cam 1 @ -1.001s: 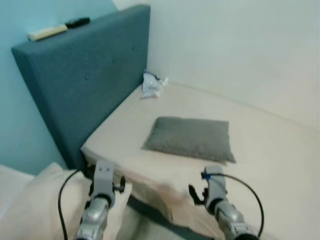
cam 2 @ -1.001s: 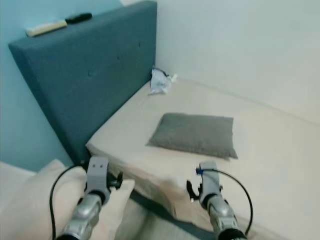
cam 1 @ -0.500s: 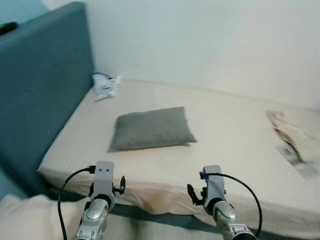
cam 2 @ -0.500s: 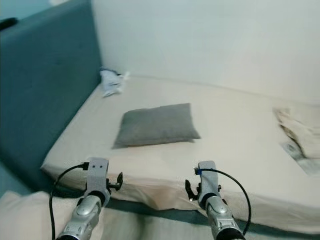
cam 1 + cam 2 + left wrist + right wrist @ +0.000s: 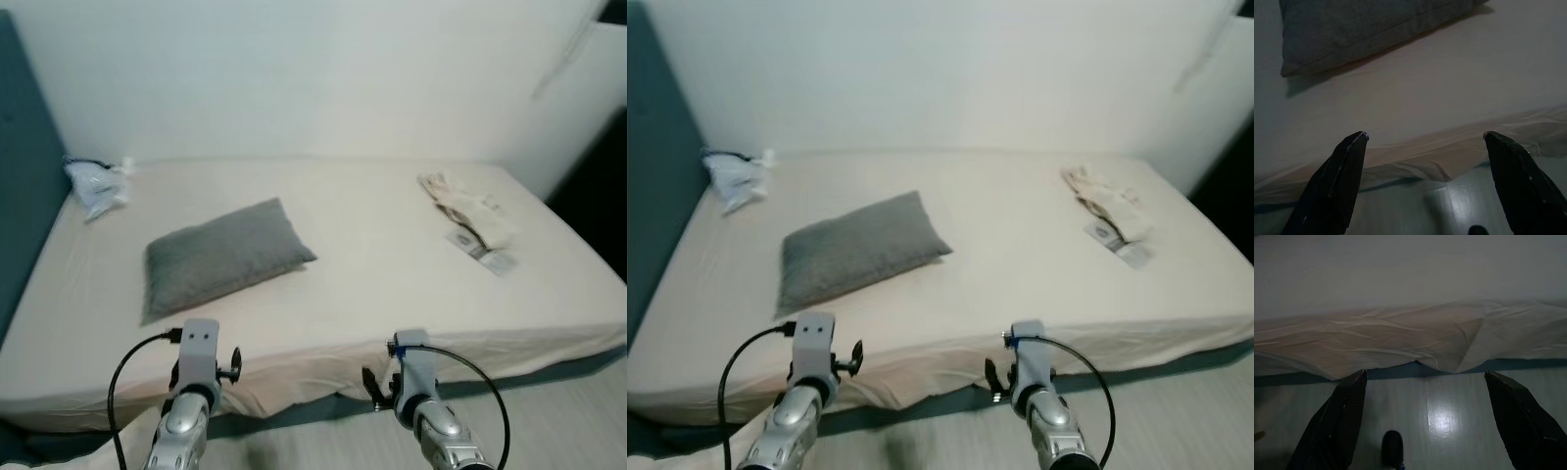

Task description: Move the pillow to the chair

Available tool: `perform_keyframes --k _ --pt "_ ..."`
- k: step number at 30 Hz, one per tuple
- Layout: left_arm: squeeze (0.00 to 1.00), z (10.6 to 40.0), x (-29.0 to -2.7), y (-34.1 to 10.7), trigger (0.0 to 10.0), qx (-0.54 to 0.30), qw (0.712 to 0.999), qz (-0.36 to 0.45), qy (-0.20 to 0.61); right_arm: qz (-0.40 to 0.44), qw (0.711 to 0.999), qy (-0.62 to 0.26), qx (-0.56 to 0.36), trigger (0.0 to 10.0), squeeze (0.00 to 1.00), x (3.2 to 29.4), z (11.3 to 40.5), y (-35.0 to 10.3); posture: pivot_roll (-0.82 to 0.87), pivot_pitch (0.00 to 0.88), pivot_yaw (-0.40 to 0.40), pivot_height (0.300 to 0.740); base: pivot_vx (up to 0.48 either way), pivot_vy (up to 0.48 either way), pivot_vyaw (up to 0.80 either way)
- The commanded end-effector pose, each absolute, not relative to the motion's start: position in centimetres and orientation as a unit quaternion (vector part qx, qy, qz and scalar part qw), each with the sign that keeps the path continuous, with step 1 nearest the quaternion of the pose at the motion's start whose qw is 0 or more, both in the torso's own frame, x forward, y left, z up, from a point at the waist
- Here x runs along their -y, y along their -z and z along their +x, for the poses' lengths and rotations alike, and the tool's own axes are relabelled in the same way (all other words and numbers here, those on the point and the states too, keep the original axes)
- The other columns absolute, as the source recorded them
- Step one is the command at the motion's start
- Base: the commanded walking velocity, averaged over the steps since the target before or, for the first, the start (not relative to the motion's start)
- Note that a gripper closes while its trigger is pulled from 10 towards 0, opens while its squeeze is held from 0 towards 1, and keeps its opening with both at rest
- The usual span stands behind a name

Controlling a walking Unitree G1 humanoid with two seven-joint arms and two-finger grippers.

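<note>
pillow (image 5: 223, 257): grey, coarse woven fabric, rectangular, lying flat on the bed (image 5: 372, 284), left of centre, long axis slanted so the corner toward the wall sits further right. one seam edge and a soft shadow under it show in the left wrist view (image 5: 1371, 29). no tag, label or print can be made out on it.

bed: cream fitted sheet, wrinkled and bunched along the near edge; a dark teal base strip shows under the sheet. teal headboard (image 5: 20, 196) at the left end. white wall (image 5: 313, 78) runs along the far side.

other items on the sheet: a crumpled whitish plastic bag (image 5: 95, 183) in the far left corner near the headboard, well apart from the pillow. toward the right end a pile of pale crumpled cloth (image 5: 470, 208), with a flat printed packet (image 5: 482, 253) just beside it on the near side; print on the packet too small to read.

left gripper (image 5: 1422, 142): fingers spread wide, nothing between them, held low in front of the bed's near edge, below the pillow in the head view (image 5: 201, 364). pillow ahead of it, not touched.

right gripper (image 5: 1425, 379): fingers likewise spread wide, empty, pointing at the bunched sheet edge and the pale glossy floor (image 5: 1449, 416); in the head view (image 5: 411, 367) it sits at the near edge around mid-bed, well right of the pillow.

black cable loops at each wrist.
</note>
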State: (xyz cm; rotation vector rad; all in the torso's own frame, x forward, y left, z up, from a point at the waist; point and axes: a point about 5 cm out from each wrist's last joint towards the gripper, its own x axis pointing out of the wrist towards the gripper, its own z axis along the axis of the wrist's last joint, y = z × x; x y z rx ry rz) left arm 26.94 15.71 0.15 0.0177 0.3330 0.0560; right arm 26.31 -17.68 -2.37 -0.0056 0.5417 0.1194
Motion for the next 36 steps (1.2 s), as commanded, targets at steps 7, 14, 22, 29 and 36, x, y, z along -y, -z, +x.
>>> perform_keyframes --k 7,14,22,29,36 --pt "0.00 26.5 -17.0 0.1 10.0 -0.173 0.983 -0.002 -0.060 0.003 0.967 -0.060 -0.248 10.0 0.00 17.4 26.8 1.9 0.00 0.079 -0.057 0.740 0.000 0.000 0.00" --pt "0.00 26.4 -17.5 0.0 10.0 -0.170 0.982 -0.009 -0.078 0.005 0.968 -0.062 -0.243 10.0 0.00 17.2 27.0 1.7 0.01 0.078 -0.054 0.740 0.000 -0.089 0.00" --pt "0.00 26.3 -17.9 0.1 10.0 -0.169 0.980 -0.026 -0.098 0.006 0.968 -0.063 -0.242 10.0 0.00 17.1 26.9 1.8 0.01 0.078 -0.055 0.740 0.000 -0.300 0.00" --pt "0.00 26.3 -17.9 0.0 10.0 -0.169 0.981 -0.020 -0.097 0.003 0.968 -0.065 -0.242 10.0 0.00 17.2 26.9 1.8 0.01 0.081 -0.059 0.740 0.000 0.000 0.00" --pt "0.00 26.3 -17.7 0.0 10.0 -0.171 0.980 -0.025 -0.094 0.002 0.968 -0.069 -0.243 10.0 0.00 17.3 26.9 1.8 0.01 0.080 -0.059 0.740 0.000 0.000 0.00"
